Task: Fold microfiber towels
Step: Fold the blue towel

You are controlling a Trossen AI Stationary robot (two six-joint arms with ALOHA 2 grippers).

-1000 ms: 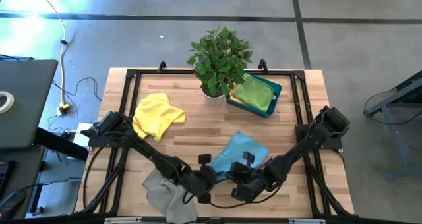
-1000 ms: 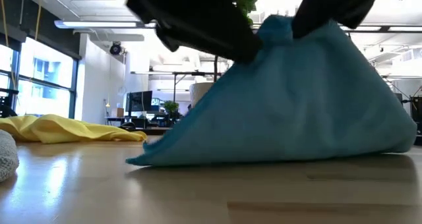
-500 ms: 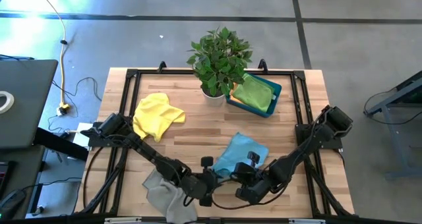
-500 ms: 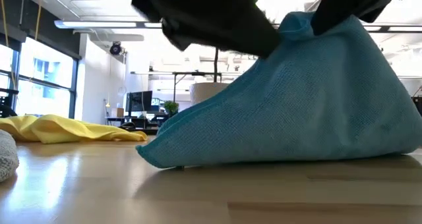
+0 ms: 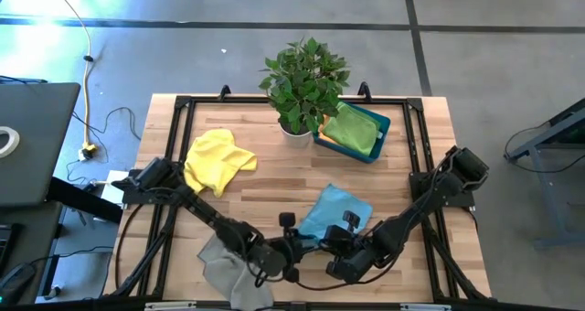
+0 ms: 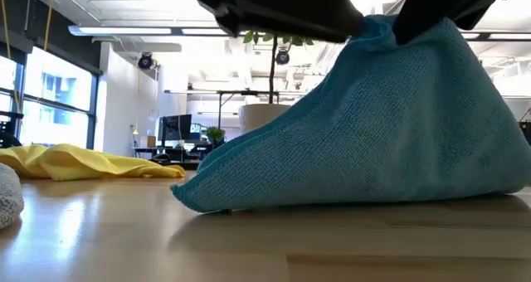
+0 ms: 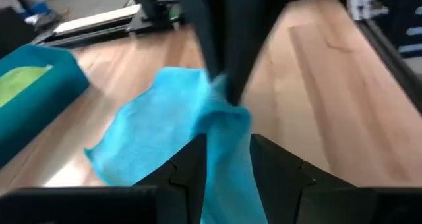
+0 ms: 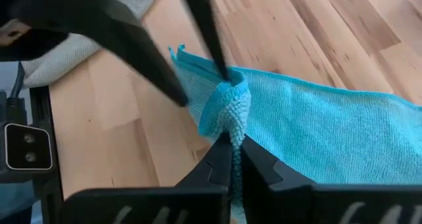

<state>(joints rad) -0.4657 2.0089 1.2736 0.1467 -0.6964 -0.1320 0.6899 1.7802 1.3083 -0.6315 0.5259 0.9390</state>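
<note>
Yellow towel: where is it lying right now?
In the high view the yellow towel lies crumpled on the table's left half, left of the potted plant and beyond the left arm.

Four towels: yellow point(image 5: 218, 159), blue point(image 5: 331, 210), grey point(image 5: 227, 269), green point(image 5: 353, 129); one plant point(image 5: 303, 80); one bin point(image 5: 380, 129)

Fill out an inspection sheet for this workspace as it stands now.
Surface: wooden table with a black frame round its edge.
Job's things: light blue towel pinched up into a peak near the front edge; yellow towel crumpled at the left; grey towel hanging over the front edge; green towel in the teal bin.
Clutter: potted plant at the back.
Grippers: right gripper, jaws shut on the light blue towel; left gripper, jaws apart with the same towel between them.
Cables: yellow cord on the floor, left.
Surroundings: grey floor; office room behind the table.
</note>
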